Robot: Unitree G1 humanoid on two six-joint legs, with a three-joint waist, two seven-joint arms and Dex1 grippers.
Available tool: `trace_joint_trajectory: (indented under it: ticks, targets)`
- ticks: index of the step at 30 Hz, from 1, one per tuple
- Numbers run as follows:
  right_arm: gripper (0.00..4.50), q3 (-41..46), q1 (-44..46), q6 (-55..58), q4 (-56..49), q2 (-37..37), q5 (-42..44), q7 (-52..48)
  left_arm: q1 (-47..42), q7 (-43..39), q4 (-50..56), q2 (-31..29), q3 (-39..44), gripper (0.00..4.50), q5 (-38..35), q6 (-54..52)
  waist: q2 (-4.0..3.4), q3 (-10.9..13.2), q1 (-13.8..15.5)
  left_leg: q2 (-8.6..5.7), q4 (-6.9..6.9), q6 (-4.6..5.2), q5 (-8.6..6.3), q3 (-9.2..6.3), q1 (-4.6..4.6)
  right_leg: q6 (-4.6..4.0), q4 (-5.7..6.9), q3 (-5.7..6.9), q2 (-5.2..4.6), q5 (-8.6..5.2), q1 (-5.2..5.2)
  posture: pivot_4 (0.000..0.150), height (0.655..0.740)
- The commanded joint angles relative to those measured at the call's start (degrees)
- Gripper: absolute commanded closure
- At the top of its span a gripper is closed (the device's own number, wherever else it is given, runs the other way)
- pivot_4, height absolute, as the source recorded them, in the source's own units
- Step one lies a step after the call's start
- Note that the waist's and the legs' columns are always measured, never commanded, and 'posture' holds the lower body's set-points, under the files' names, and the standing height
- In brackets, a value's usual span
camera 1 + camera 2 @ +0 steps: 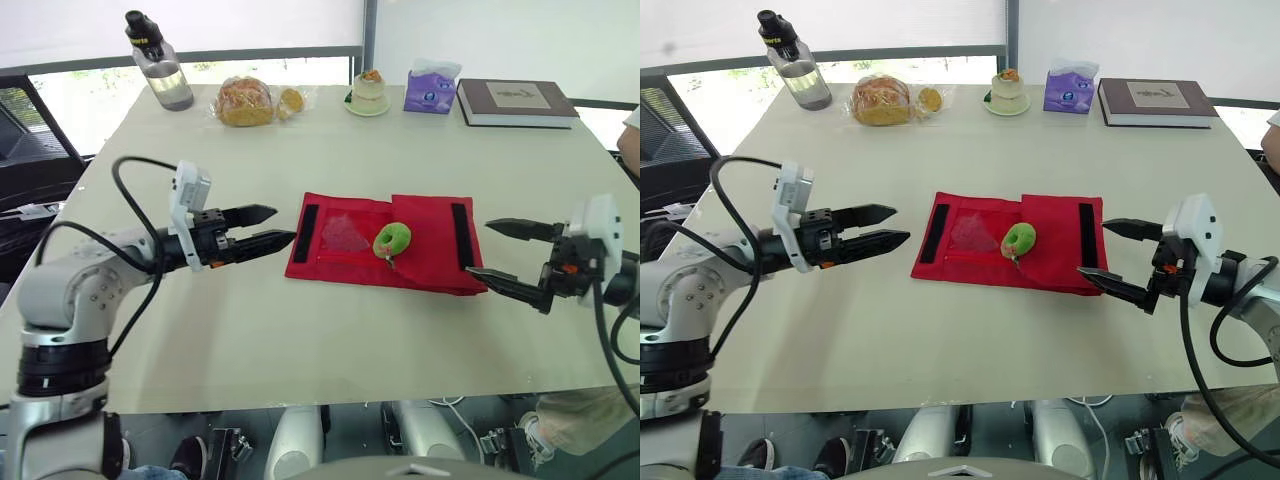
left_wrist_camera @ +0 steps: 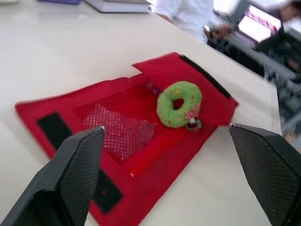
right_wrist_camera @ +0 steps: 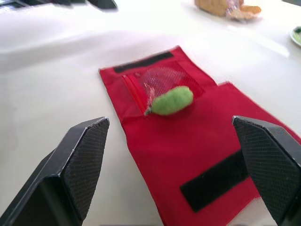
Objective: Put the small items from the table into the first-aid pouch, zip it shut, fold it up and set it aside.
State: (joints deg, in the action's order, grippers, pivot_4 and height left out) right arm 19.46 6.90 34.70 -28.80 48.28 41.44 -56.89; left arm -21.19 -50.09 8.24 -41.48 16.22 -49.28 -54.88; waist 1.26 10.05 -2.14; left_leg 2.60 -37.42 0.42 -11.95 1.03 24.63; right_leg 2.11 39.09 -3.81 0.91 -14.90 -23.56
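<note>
Pouch (image 1: 430,255) unfolded, green ring toy (image 1: 381,243) lying on top; both jaws spread, empty.

No writing can be read anywhere on the table. The brown book (image 1: 517,102) at the far right corner has a pale panel on its cover with a dark mark like a title, but it is too small to make out. The purple tissue pack (image 1: 431,88) beside it has white print, and the cap of the water bottle (image 1: 160,62) has a yellowish marking, neither of them legible.
</note>
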Motion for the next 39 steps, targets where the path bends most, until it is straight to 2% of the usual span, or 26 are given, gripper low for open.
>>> trace_joint_trajectory:
  ticks: [1,5,7,11,17,28,32,39]
  targets:
    - [0.04,1.87,2.41,-1.26,-0.06,1.08,2.36,-1.13,0.27,6.84,-0.94,3.39,3.56,0.0,-3.37,-3.76,0.01,-0.01,0.04,-0.01,0.0,0.0,0.0,-0.02,0.03,0.0,-0.02,0.02,0.0,0.0,0.0,0.15,0.74]
    - [0.04,2.16,7.06,-0.43,1.43,1.61,5.57,-1.43,0.63,14.62,-3.17,7.37,7.28,0.0,-7.32,-9.5,0.02,-0.01,-0.03,-0.01,0.01,0.0,0.0,-0.04,0.06,-0.07,-0.02,-0.02,-0.01,0.05,-0.01,0.15,0.74]
    - [0.04,0.86,10.27,2.88,3.13,3.35,7.36,-1.48,-1.52,21.94,-8.74,9.77,9.93,0.0,-7.98,-14.18,0.02,-0.01,0.03,-0.02,0.01,0.0,0.0,-0.04,0.04,-0.08,-0.01,-0.02,-0.01,0.05,-0.01,0.15,0.74]
    - [0.04,-1.16,14.42,6.63,3.49,5.55,10.17,-2.0,-2.64,27.34,-10.29,13.33,9.75,0.0,-9.39,-19.84,0.05,-0.03,0.2,-0.21,-0.01,0.0,0.0,-0.07,0.03,-0.06,0.03,0.02,-0.02,0.06,0.0,0.15,0.74]
    - [0.04,-2.77,17.07,7.91,2.29,6.02,11.76,-1.6,-3.44,31.57,-10.71,18.46,8.13,0.0,-9.7,-24.73,0.09,-0.08,1.11,-0.26,0.0,0.0,0.0,-0.07,0.06,-0.21,0.02,-0.02,-0.11,0.14,0.0,0.15,0.74]
    - [0.04,-4.23,16.72,5.79,2.56,5.85,8.34,-1.6,-10.83,41.18,-21.09,28.69,18.1,0.0,-14.38,-28.98,0.12,-0.1,1.91,-0.4,-0.03,0.13,0.09,-0.09,0.08,-0.06,-0.01,0.02,-0.28,0.23,0.06,0.15,0.74]
    - [0.04,-3.61,16.18,5.67,2.57,5.73,8.16,-0.94,-12.3,43.17,-23.41,29.96,20.98,0.0,-16.54,-30.05,0.12,-0.1,1.8,-0.44,-0.03,0.15,0.1,-0.09,0.07,-0.05,-0.02,0.05,-0.34,0.24,0.08,0.15,0.74]
    - [0.04,-3.53,15.49,5.11,1.72,5.23,8.21,0.43,-13.83,42.04,-24.32,29.69,20.13,0.0,-18.07,-32.95,0.12,-0.1,1.61,-0.45,-0.03,0.15,0.1,-0.1,0.09,-0.05,-0.04,0.07,-0.34,0.25,0.07,0.15,0.74]
